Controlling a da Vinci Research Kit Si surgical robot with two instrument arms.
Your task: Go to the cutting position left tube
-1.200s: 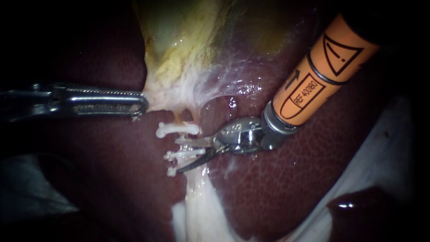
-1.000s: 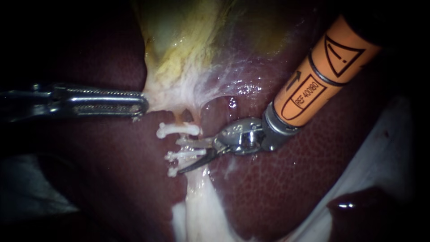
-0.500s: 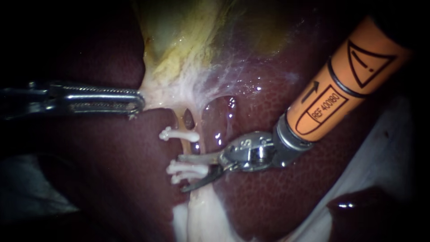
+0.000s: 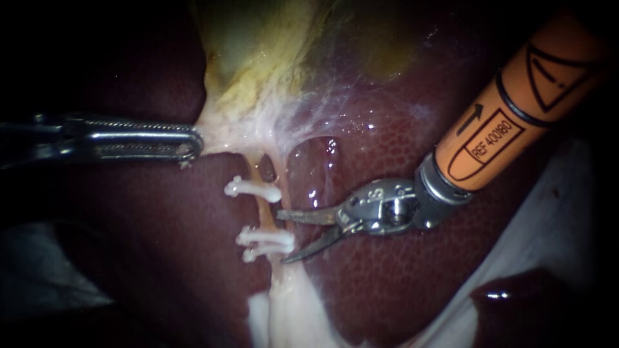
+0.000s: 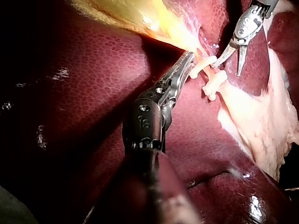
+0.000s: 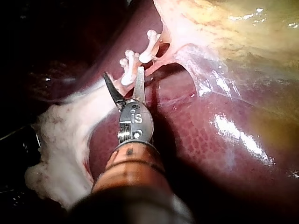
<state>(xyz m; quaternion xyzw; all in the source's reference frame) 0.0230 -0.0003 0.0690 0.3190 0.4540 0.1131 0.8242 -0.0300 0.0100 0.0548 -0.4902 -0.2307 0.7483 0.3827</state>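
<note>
Your right instrument (image 4: 282, 236) comes in from the upper right across the liver (image 4: 400, 283). Its end effector is open: two slim blades stand apart and grip nothing. The upper blade's tip touches the right side of the left tube (image 4: 263, 216), on the bare stretch between the upper clip (image 4: 251, 189) and the lower clips (image 4: 265, 240). The lower blade points just under the lower clips, so their near ends lie inside the gap. In the right wrist view those lower clips also sit between the spread blades, with the upper clip just ahead of them.

The left tube itself lies on the liver. It runs from the pale tissue (image 4: 225, 136) under the gallbladder (image 4: 258, 58) towards a broader pale band further along the liver.

Your left instrument (image 4: 193, 143) comes in level from the left. Its end effector is closed on the edge of that pale tissue, which is drawn to a point at its tip, near the upper clip but apart from it. In the left wrist view its tip lies just beside the clips, and the right instrument's open blades stand beyond them.
</note>
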